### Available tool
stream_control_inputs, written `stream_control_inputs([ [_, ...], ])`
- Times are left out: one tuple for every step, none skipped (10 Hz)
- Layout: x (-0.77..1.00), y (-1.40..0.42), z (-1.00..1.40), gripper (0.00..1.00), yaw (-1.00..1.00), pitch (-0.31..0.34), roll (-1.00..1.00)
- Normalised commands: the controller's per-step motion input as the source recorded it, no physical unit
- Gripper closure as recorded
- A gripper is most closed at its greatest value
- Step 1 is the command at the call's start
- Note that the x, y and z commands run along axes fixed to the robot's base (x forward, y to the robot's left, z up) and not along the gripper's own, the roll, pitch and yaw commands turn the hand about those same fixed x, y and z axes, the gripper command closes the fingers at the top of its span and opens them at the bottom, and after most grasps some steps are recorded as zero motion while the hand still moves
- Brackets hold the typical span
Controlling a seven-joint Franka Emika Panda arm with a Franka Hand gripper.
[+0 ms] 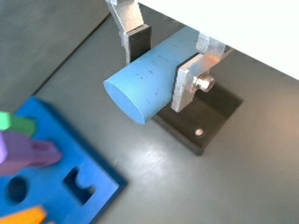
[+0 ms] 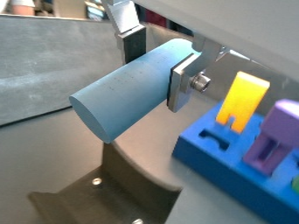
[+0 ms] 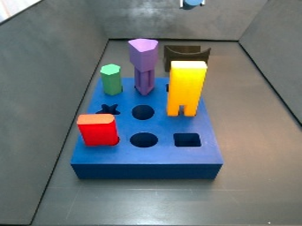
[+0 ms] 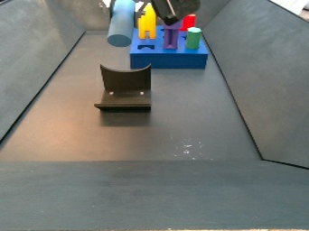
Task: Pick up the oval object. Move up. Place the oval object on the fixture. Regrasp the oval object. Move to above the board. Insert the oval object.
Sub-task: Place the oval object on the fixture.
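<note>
My gripper [image 1: 162, 70] is shut on the oval object [image 1: 140, 87], a smooth light-blue peg held lying sideways between the two silver fingers [image 2: 181, 83]. It shows the same way in the other wrist view [image 2: 122, 101]. In a side view the peg [image 4: 121, 23] hangs high over the floor, left of the board [image 4: 169, 59] and beyond the fixture [image 4: 123, 87]. The dark fixture [image 1: 201, 121] lies right under the peg and stands bare. The blue board [image 3: 147, 154] has open round, square and star holes. Only the gripper's tip [image 3: 192, 3] shows at the frame edge above.
On the board stand a purple column [image 3: 144, 62], a green hexagonal peg [image 3: 111, 79], a yellow arch block [image 3: 186, 88] and a red block [image 3: 97, 130]. Grey walls enclose the dark floor [image 4: 145, 153] on both sides.
</note>
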Motion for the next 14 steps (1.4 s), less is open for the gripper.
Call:
stream_control_inputs([
  [0.07, 0.05, 0.01, 1.00, 0.11, 0.275, -0.75],
  [0.08, 0.05, -0.01, 1.00, 0.02, 0.275, -0.59],
  [0.08, 0.05, -0.02, 1.00, -0.08, 0.241, -0.38],
  [0.08, 0.04, -0.01, 1.00, -0.13, 0.200, -0.27],
  [0.07, 0.03, -0.01, 1.00, -0.14, 0.168, -0.22],
  [0.13, 0.13, -1.00, 1.00, -0.06, 0.268, -1.00],
  [0.14, 0.14, -1.00, 1.00, -0.09, 0.252, -1.00],
  [0.16, 0.14, -1.00, 1.00, -0.15, 0.267, -1.00],
  [0.17, 0.14, -1.00, 1.00, -0.20, 0.230, -0.84],
  [0.18, 0.14, -1.00, 1.00, -0.22, 0.180, -0.68],
  [0.18, 0.14, -1.00, 1.00, -0.24, 0.132, -0.51],
  [0.18, 0.14, -1.00, 1.00, -0.24, 0.085, -0.35],
  [0.19, 0.13, -1.00, 1.00, -0.22, 0.030, -0.22],
  [0.17, 0.12, -0.88, 1.00, -0.20, -0.008, -0.19],
])
